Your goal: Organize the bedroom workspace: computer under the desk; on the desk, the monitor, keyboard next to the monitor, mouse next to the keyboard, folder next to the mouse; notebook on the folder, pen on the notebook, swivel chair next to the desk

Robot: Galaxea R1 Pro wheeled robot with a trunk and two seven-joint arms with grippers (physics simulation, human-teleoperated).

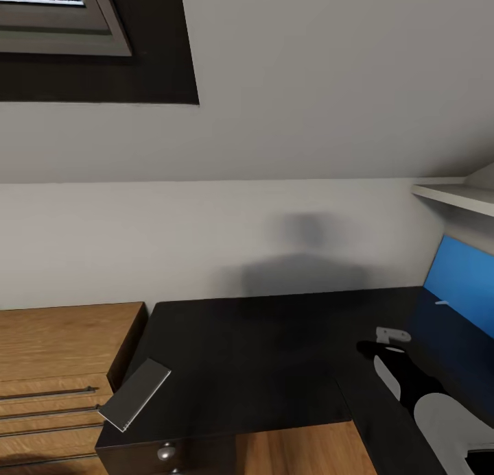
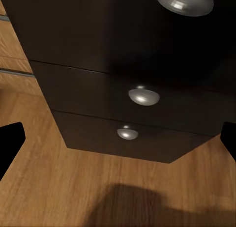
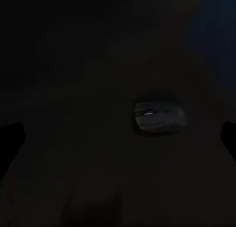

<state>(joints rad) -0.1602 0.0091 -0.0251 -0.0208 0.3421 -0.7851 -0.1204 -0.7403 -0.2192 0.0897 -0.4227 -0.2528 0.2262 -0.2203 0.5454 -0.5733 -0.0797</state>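
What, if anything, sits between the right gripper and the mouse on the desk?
Nothing visible. In the right wrist view the mouse lies alone on the dark desk top, ahead of the right gripper, whose fingers are spread wide. The picture is very dark, so small things could be missed.

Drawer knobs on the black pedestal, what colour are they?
Shiny silver knobs, clearest in the left wrist view.

Desk top (image 1: 261, 351): mostly bare, open to reach.
Front left corner: grey notebook (image 1: 135, 394) overhanging the edge.
Right wing: blue panel (image 1: 461, 281) walls the far side; mouse (image 3: 158, 118) lies there.
Left: wooden cabinet (image 1: 55, 365) abuts.
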